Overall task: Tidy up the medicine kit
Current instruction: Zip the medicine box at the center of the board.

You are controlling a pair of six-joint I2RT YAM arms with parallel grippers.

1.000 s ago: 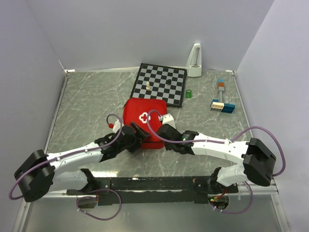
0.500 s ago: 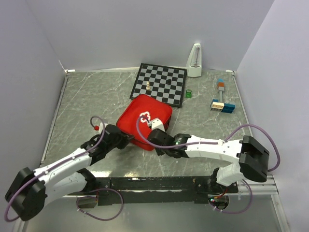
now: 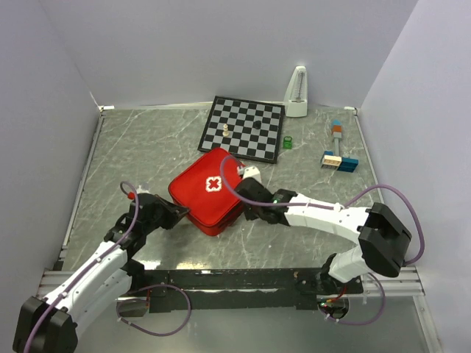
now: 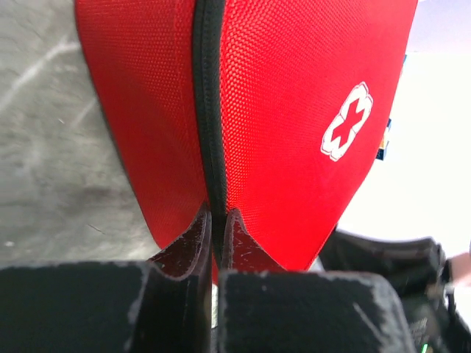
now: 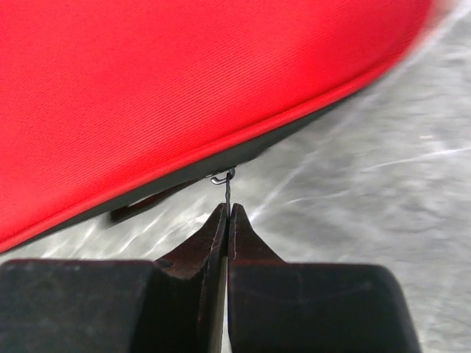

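Where it faces up, the medicine kit bears a white cross

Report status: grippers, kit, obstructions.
Left gripper shut on kit at its zipper edge. Right gripper shut on zipper pull. Kit looks closed. Chessboard close behind.
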